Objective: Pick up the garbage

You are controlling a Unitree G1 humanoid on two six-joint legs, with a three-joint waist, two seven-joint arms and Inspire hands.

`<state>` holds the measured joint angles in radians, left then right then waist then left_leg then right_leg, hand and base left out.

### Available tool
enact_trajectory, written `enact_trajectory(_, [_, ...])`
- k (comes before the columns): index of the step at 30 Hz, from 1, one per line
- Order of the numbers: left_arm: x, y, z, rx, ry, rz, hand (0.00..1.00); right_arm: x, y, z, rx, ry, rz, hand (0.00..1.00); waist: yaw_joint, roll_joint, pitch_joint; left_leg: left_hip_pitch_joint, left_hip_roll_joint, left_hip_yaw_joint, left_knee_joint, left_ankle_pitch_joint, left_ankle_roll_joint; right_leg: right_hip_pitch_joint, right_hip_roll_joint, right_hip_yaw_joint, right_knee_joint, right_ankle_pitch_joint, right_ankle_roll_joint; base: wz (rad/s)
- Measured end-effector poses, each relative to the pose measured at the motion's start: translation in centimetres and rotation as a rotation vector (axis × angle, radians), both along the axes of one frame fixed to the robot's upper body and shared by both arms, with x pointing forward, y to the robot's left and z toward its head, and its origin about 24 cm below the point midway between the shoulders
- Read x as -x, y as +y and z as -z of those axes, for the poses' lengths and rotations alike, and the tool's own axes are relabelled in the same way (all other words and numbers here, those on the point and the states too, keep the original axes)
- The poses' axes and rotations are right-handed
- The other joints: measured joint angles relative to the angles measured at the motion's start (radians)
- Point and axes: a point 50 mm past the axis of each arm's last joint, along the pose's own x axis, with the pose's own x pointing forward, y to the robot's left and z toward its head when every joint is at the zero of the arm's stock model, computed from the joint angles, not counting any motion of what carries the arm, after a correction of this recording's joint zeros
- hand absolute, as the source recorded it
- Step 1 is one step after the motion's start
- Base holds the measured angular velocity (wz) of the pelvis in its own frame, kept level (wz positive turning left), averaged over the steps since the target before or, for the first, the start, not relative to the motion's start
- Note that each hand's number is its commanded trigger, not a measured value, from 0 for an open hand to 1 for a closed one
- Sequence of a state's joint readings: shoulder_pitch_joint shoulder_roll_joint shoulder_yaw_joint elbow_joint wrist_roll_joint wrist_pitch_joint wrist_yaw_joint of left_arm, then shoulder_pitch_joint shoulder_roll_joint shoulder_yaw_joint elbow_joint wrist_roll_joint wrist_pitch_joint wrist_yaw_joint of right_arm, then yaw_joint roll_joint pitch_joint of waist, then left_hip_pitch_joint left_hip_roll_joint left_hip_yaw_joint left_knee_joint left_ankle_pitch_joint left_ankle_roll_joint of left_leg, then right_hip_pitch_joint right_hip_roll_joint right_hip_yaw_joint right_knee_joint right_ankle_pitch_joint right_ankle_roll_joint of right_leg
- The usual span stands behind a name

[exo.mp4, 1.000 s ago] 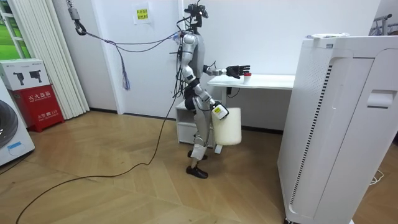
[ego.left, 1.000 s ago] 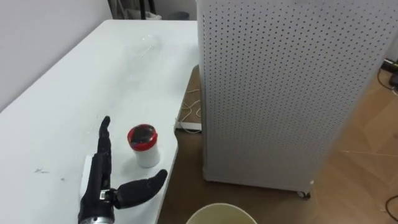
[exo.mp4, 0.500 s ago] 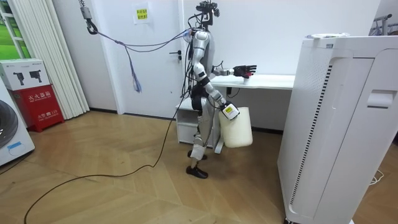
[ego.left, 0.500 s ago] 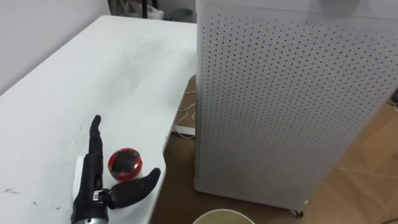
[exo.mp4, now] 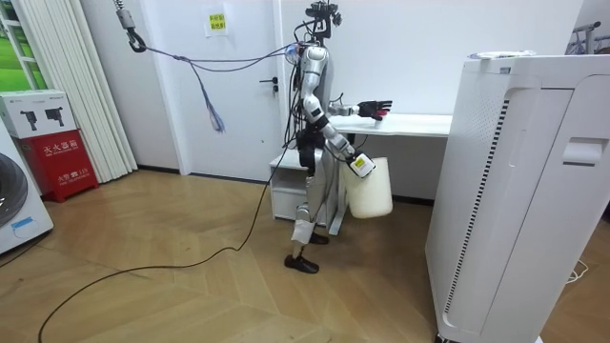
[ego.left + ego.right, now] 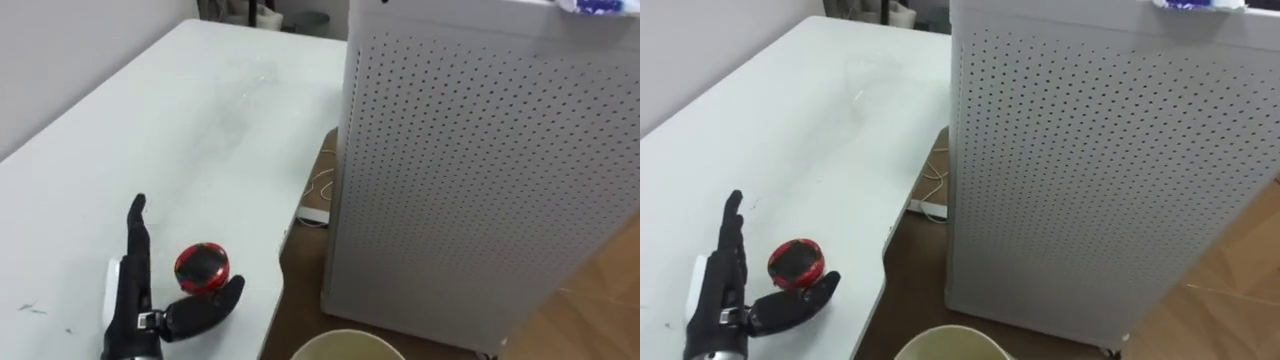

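Closing in since a second earlier, the left hand (image 6: 140,312) bracketed one red-lidded cup (image 6: 202,268) near the table (image 6: 200,130) edge, fingers straight, thumb spread, gripping nothing. Beside the table, the right hand (image 5: 359,164) carried one cream bucket (image 5: 370,192); its hold could not be made out.

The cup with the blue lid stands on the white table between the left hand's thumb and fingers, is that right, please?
Not quite: the left eye view shows a red lid. The cup does stand on the white table between the left hand's thumb and fingers.

White table (image 6: 200,130), wooden floor (image 5: 143,295)
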<state>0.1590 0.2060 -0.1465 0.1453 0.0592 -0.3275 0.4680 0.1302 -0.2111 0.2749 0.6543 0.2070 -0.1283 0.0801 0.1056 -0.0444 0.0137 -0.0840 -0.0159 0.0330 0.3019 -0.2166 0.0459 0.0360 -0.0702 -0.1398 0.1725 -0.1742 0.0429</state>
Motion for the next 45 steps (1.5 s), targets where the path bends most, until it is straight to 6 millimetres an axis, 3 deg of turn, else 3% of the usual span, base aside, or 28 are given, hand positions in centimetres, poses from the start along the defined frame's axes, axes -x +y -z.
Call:
enact_trajectory(2, [0.1, -0.1, 0.4, -0.001, 0.017, 0.001, 0.51, 0.3, -0.1, 0.1, 0.002, 0.008, 0.002, 1.0, 0.0, 0.003, 0.0009, 0.003, 0.003, 0.001, -0.001, 0.001, -0.001, -0.001, 0.003, -0.001, 0.001, 0.0, 0.0, -0.04])
enact_trajectory(3, [0.2, -0.1, 0.9, -0.002, 0.039, 0.0, 0.54, 0.4, -0.1, 0.2, 0.001, 0.014, 0.001, 1.0, -0.004, 0.004, 0.0018, 0.008, 0.003, 0.001, -0.003, 0.001, -0.002, -0.001, 0.003, -0.003, 0.002, 0.0, 0.0, -0.04])
enact_trajectory(4, [0.3, -0.1, 1.2, -0.003, 0.052, 0.0, 1.0, 0.5, -0.1, 0.2, 0.0, 0.016, -0.001, 1.0, -0.006, 0.005, 0.0018, 0.01, 0.003, 0.001, -0.003, 0.001, -0.002, -0.001, 0.004, -0.003, 0.005, 0.0, 0.0, 0.0])
enact_trajectory(7, [0.5, -0.4, 1.9, 0.001, 0.091, 0.004, 1.0, 0.6, -0.1, 0.4, -0.003, 0.031, -0.006, 1.0, -0.015, -0.001, 0.0046, 0.006, 0.004, 0.003, -0.01, 0.002, -0.003, -0.018, 0.004, -0.011, 0.03, 0.0, 0.0, -0.07])
enact_trajectory(16, [0.4, -0.6, 2.5, 0.007, 0.138, 0.042, 1.0, 1.6, 0.2, 1.1, 0.002, 0.095, -0.032, 1.0, -0.026, -0.021, -0.0021, 0.026, 0.004, 0.021, -0.019, 0.003, -0.003, -0.016, 0.003, -0.009, 0.033, 0.002, -0.003, -0.08])
enact_trajectory(26, [0.2, -0.5, 2.5, 0.065, 0.148, 0.039, 1.0, 1.4, 0.4, 0.8, 0.012, 0.079, -0.048, 1.0, -0.029, -0.014, -0.0073, 0.03, 0.004, 0.023, -0.027, 0.004, -0.003, -0.015, 0.002, -0.004, 0.03, 0.002, -0.003, 0.0])
enact_trajectory(32, [0.1, -0.6, 2.7, 0.184, 0.164, 0.05, 1.0, 1.3, 0.4, 0.8, 0.011, 0.076, -0.041, 1.0, -0.034, -0.001, -0.0012, 0.037, 0.004, 0.023, -0.03, 0.004, -0.003, -0.015, -0.001, -0.011, 0.031, 0.002, -0.003, 0.0])
enact_trajectory(34, [0.0, -1.0, 2.7, 0.219, 0.17, 0.086, 1.0, 1.2, 0.5, 0.8, 0.008, 0.073, -0.045, 1.0, -0.042, 0.003, -0.0001, 0.034, 0.004, 0.021, -0.03, 0.004, -0.003, -0.017, -0.001, -0.012, 0.031, 0.002, -0.003, 0.0])
enact_trajectory(40, [-0.3, -4.9, 1.8, 0.327, 0.184, 0.34, 1.0, 0.7, 0.9, 0.6, -0.008, 0.064, -0.078, 1.0, -0.083, 0.005, -0.0001, 0.018, 0.004, 0.021, -0.027, 0.006, -0.003, -0.026, 0.0, -0.023, 0.033, 0.002, -0.004, -0.01])
enact_trajectory(45, [-0.8, -7.6, -1.1, 0.357, 0.089, 0.583, 1.0, -0.2, 1.1, 0.2, -0.01, 0.032, -0.088, 1.0, -0.129, -0.002, -0.0011, -0.003, 0.007, 0.026, -0.015, 0.006, -0.003, -0.046, 0.001, -0.019, 0.035, 0.002, -0.004, -0.03])
